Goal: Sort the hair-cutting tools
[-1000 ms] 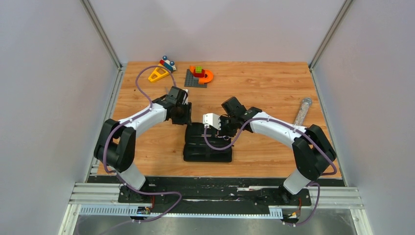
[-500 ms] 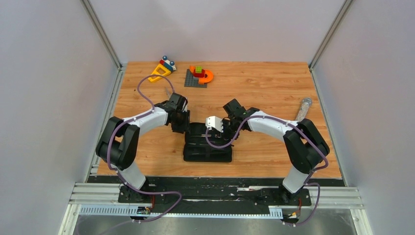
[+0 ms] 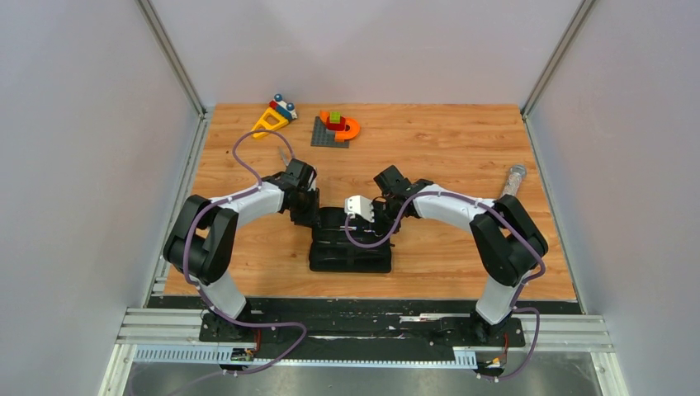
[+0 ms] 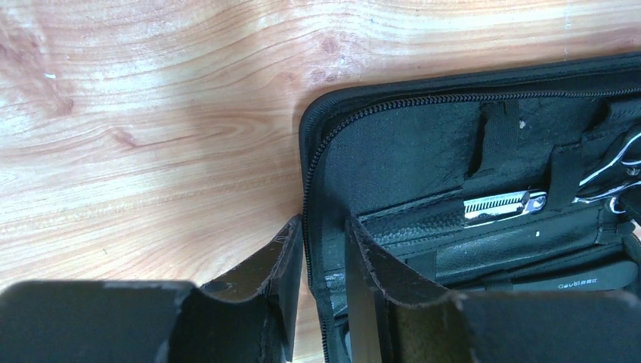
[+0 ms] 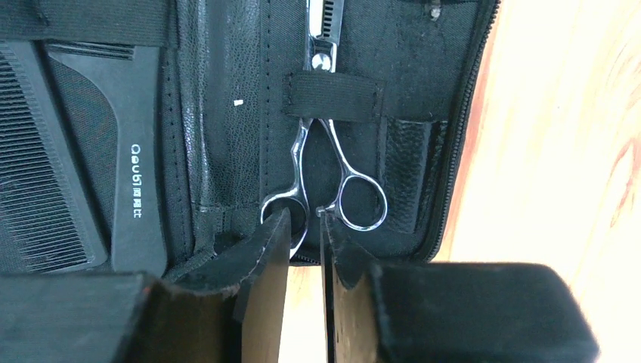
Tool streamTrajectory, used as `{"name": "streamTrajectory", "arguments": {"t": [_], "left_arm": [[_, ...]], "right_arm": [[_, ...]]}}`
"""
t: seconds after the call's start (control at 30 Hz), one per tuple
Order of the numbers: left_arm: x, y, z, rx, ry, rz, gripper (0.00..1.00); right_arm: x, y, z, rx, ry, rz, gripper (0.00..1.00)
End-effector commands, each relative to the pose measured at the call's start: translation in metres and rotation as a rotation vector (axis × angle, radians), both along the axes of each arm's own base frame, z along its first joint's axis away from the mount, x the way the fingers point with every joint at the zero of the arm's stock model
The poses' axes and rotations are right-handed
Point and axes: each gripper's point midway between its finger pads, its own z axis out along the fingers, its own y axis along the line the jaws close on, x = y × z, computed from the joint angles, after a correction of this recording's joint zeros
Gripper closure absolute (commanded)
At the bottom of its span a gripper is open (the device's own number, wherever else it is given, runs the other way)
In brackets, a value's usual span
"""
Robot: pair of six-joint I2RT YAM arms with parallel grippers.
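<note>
A black zip case (image 3: 351, 257) lies open in the middle of the table. In it, a pair of silver scissors (image 5: 334, 175) sits under an elastic strap, beside the black comb (image 5: 137, 155). My right gripper (image 5: 305, 221) is at the case's right edge, narrowly open, with the inner side of one ring handle between its fingertips (image 5: 281, 227). My left gripper (image 4: 321, 238) is open and straddles the case's left zipper rim (image 4: 308, 189), one finger outside and one inside. The scissors' toothed blade (image 4: 499, 204) shows in the left wrist view. From above, both grippers (image 3: 307, 216) (image 3: 380, 221) flank the case's far half.
Colourful toy blocks on a grey plate (image 3: 335, 126) and a yellow toy (image 3: 270, 120) stand at the back of the table. A clear glittery tube (image 3: 512, 177) lies at the right, behind my right arm. Grey walls close in both sides.
Both grippers have narrowed. The left gripper has come down and nearer onto the case's left rim. The right gripper has come down at the case's right edge.
</note>
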Motion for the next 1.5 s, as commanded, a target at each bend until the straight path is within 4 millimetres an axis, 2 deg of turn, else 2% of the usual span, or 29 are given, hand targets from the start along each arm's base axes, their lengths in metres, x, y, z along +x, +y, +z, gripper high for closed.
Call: {"name": "streamTrajectory", "arguments": {"t": [0.0, 0.23, 0.4, 0.53, 0.63, 0.77, 0.87, 1.03, 1.1, 1.23, 1.27, 1.37, 1.47], "left_arm": [[-0.001, -0.002, -0.006, -0.016, 0.014, 0.005, 0.67], [-0.001, -0.007, -0.006, -0.040, 0.020, 0.009, 0.70], [-0.001, -0.009, -0.006, -0.054, 0.022, 0.009, 0.70], [-0.001, -0.010, -0.005, -0.060, 0.021, 0.007, 0.71], [-0.002, -0.010, -0.005, -0.061, 0.022, 0.005, 0.70], [-0.007, -0.009, -0.002, -0.063, 0.022, -0.002, 0.70], [-0.016, -0.009, -0.001, -0.074, 0.044, -0.022, 0.70], [-0.029, -0.010, 0.006, -0.086, 0.060, -0.046, 0.68], [-0.032, -0.010, 0.011, -0.092, 0.063, -0.048, 0.65], [-0.030, -0.007, 0.026, -0.086, 0.030, -0.039, 0.50], [-0.027, -0.004, 0.030, -0.076, 0.015, -0.031, 0.47], [-0.011, 0.005, 0.053, -0.052, -0.045, -0.010, 0.35], [0.015, 0.023, 0.072, 0.014, -0.119, 0.043, 0.20]], "right_arm": [[-0.004, 0.019, 0.001, 0.065, 0.016, 0.075, 0.79], [-0.012, 0.030, 0.008, 0.073, 0.001, 0.117, 0.83], [-0.015, 0.039, 0.004, 0.061, -0.018, 0.152, 0.86], [-0.013, 0.044, -0.002, 0.046, -0.055, 0.169, 0.89], [-0.008, 0.045, 0.000, 0.045, -0.090, 0.161, 0.89], [-0.008, 0.042, 0.017, 0.068, -0.118, 0.133, 0.85], [-0.016, 0.037, 0.035, 0.102, -0.132, 0.111, 0.77], [-0.029, 0.018, 0.054, 0.123, -0.159, 0.048, 0.69], [-0.028, 0.007, 0.058, 0.114, -0.188, -0.001, 0.67], [-0.011, -0.009, 0.083, 0.196, -0.258, -0.191, 0.64], [-0.004, -0.012, 0.092, 0.232, -0.271, -0.253, 0.59], [0.022, -0.028, 0.120, 0.319, -0.353, -0.490, 0.54], [0.045, -0.052, 0.151, 0.417, -0.414, -0.740, 0.52]]}}
